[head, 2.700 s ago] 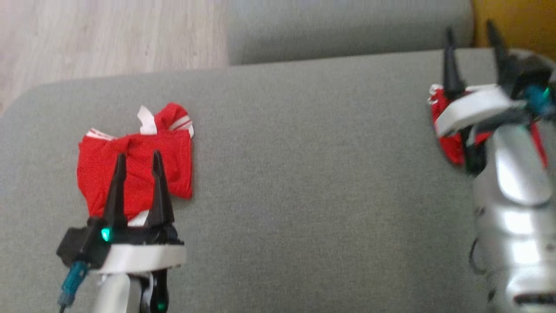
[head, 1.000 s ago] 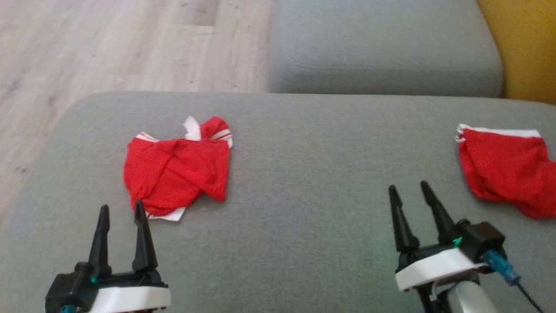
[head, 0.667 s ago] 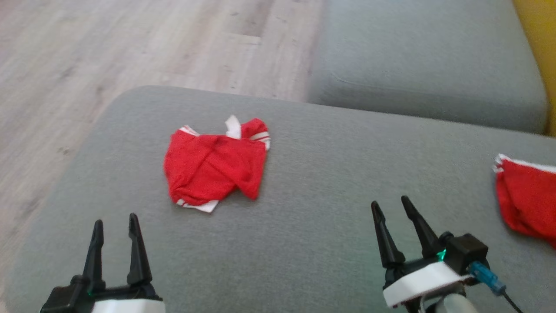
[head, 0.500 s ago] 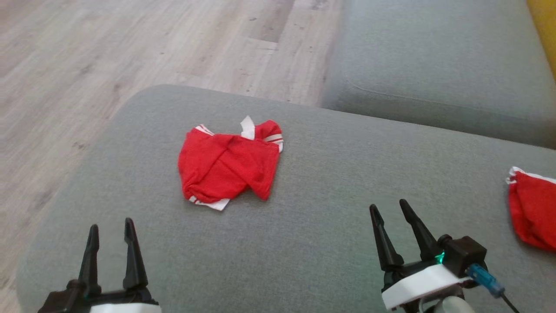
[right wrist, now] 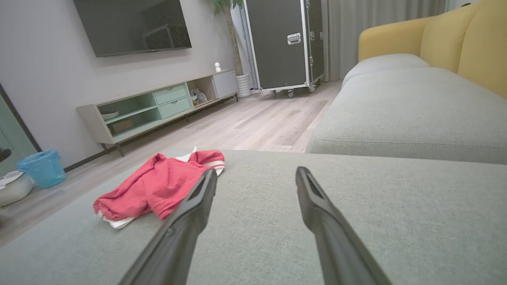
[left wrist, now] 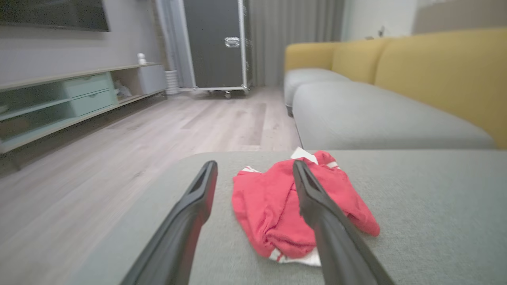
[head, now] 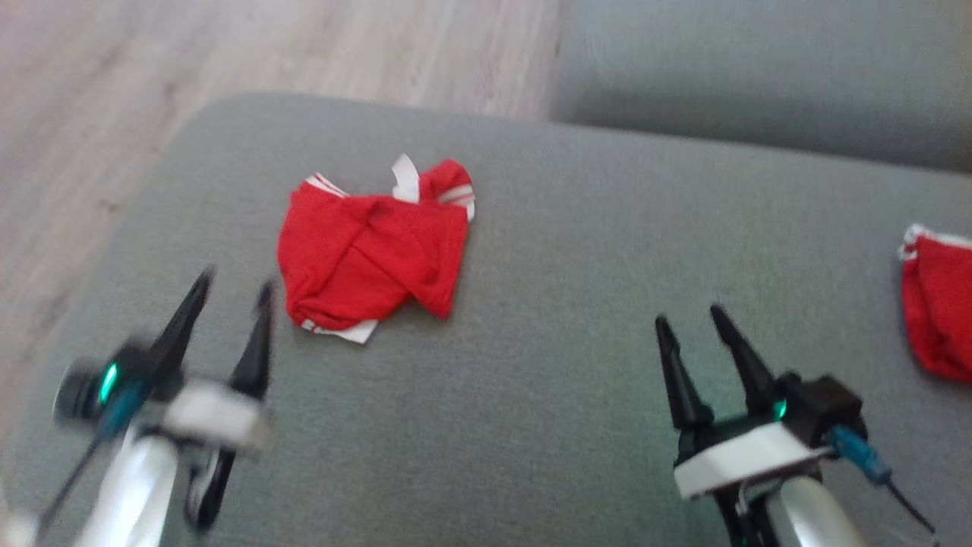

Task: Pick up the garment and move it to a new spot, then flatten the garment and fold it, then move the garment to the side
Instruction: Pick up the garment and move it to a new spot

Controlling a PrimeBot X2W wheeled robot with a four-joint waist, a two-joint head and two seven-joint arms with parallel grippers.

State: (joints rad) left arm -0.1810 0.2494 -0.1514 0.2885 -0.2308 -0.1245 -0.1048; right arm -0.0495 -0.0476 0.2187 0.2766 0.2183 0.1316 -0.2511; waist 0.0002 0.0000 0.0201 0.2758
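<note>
**Garment** (head: 372, 247): red with white trim, crumpled, on the left part of the grey seat cushion (head: 569, 251). It sits short of the cushion's rounded far-left edge, with wooden floor (head: 228, 53) beyond.

**Open room:** bare cushion runs rightward to a second red cloth (head: 938, 304) at the head view's border.

**Left pincer** (head: 235, 281): blurred, jaws apart, empty, just beside the garment's near-left corner.

**Right pincer** (head: 691, 317): jaws apart, empty, over bare cushion.

**Left wrist view adds:** yellow sofa back (left wrist: 443, 79).

**Right wrist view adds:** blue basket (right wrist: 41, 168), wall television (right wrist: 132, 25).
</note>
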